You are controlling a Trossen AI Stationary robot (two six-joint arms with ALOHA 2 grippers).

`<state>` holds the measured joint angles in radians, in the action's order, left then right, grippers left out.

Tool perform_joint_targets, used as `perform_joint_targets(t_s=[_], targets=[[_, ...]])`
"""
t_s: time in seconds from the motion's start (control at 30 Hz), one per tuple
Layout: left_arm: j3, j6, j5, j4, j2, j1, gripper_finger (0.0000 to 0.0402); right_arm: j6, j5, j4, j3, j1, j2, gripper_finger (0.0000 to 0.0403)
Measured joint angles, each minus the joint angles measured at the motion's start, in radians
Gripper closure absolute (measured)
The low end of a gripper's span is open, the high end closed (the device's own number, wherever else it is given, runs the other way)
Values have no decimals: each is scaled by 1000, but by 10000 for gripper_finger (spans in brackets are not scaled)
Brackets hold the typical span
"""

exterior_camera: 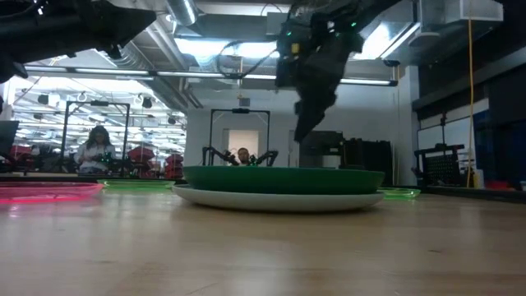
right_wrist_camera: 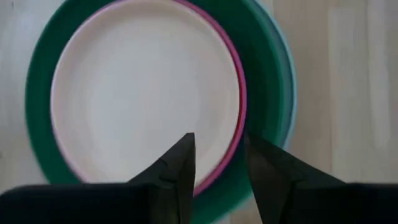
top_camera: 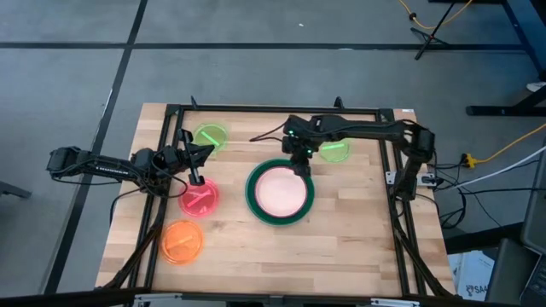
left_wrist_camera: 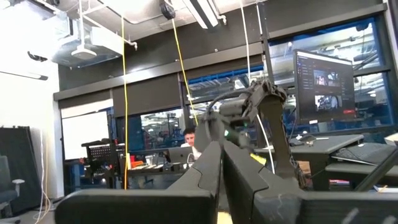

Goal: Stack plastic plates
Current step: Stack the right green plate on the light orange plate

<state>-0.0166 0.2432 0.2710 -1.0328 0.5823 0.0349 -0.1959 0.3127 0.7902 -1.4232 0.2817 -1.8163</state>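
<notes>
Plates for stacking lie spread across the wooden table (top_camera: pixel 341 222), seen from overhead. At far left the orange plate (top_camera: pixel 182 241) sits near the front edge, with the pink-red plate (top_camera: pixel 200 199) just behind it and a lime green plate (top_camera: pixel 210 136) further back. The left tool (top_camera: pixel 199 176) hangs over the back rim of the pink-red plate; its wrist camera shows the two dark fingers (left_wrist_camera: pixel 205 177) pressed together, holding nothing. At centre stands the stack so far: a peach plate (top_camera: pixel 279 190) inside a magenta one (right_wrist_camera: pixel 239 93), both nested in the dark green plate (top_camera: pixel 252 205), which rests on a light blue plate (right_wrist_camera: pixel 287 74). The right tool (top_camera: pixel 300 167) hovers over the stack's back rim, fingers slightly parted and empty, pointing down at the magenta edge. A second lime green plate (top_camera: pixel 333 151) lies just behind and right of it, the nearest loose plate for the right arm, by my reading. The three left-hand plates lie nearer the left arm. No brand, label or legible writing shows on any plate.
</notes>
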Motion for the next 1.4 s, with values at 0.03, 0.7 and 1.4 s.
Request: perform_joint_targets(t_s=[0.03,0.7,1.4], targets=[[0,0,0,0,0,0,392,0,-14,-5,19,0,27,274],[0,0,5,3,0,0,392,-4,-375,-171,564,0,409,274],[0,2,7,1,0,0,392,-16,-511,-383,674,0,318,274]])
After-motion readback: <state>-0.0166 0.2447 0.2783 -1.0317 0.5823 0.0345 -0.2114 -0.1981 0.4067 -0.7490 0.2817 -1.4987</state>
